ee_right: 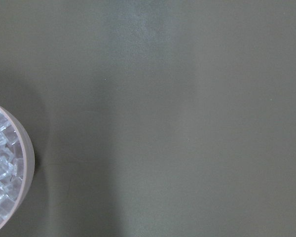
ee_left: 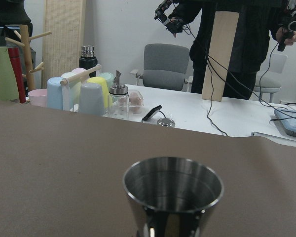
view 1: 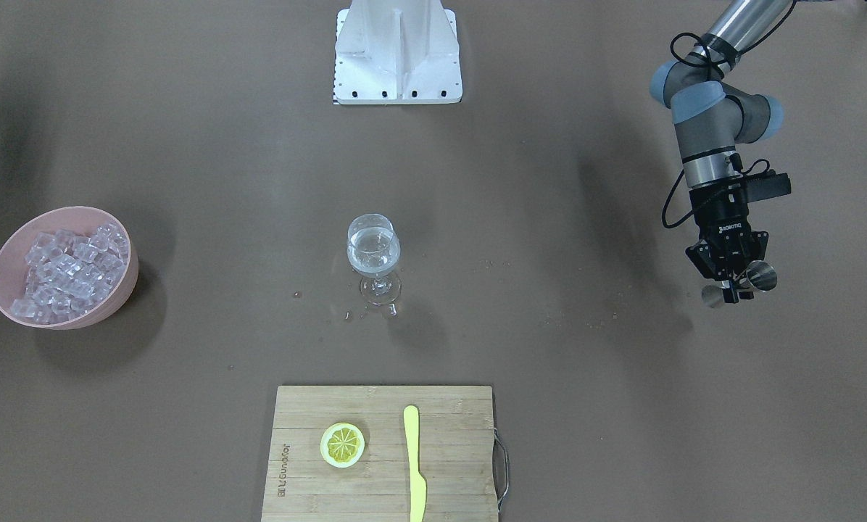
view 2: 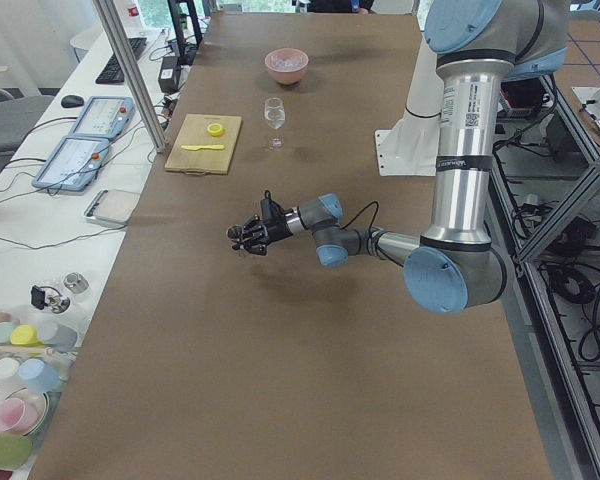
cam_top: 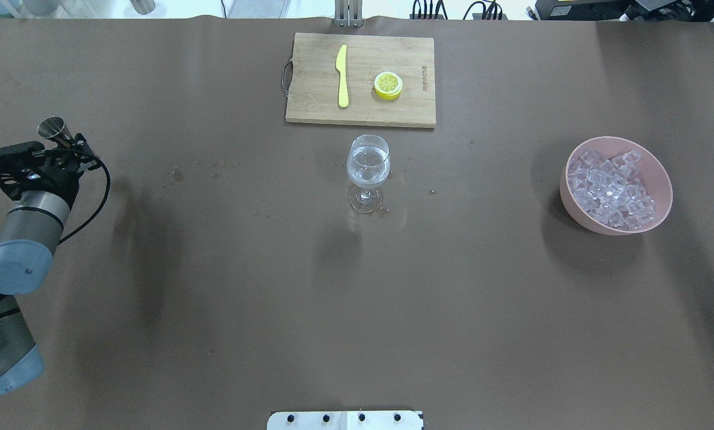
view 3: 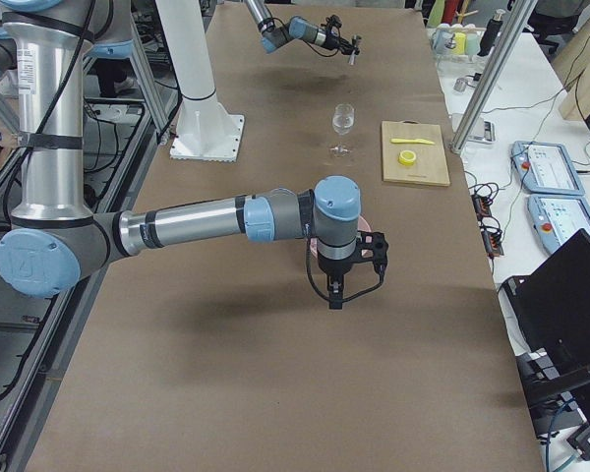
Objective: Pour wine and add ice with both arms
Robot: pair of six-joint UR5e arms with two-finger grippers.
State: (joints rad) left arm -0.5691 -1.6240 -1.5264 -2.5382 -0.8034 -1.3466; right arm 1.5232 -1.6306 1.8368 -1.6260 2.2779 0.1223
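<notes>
1 jigger (view 1: 761, 276) sits clamped in the left gripper (view 1: 730, 293), glass (view 1: 373, 254) well apart. Only the side camera catches the right gripper (view 3: 336, 299), grip unreadable.

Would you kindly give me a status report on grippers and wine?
Left gripper shut on jigger. Right gripper near bowl, state unclear. Wine in glass; ice in bowl. Droplets by glass.

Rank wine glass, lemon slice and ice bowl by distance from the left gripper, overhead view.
1. Wine glass: centre, nearest the left gripper.
2. Lemon slice: on the cutting board, somewhat farther.
3. Ice bowl: far right side, farthest.
</notes>
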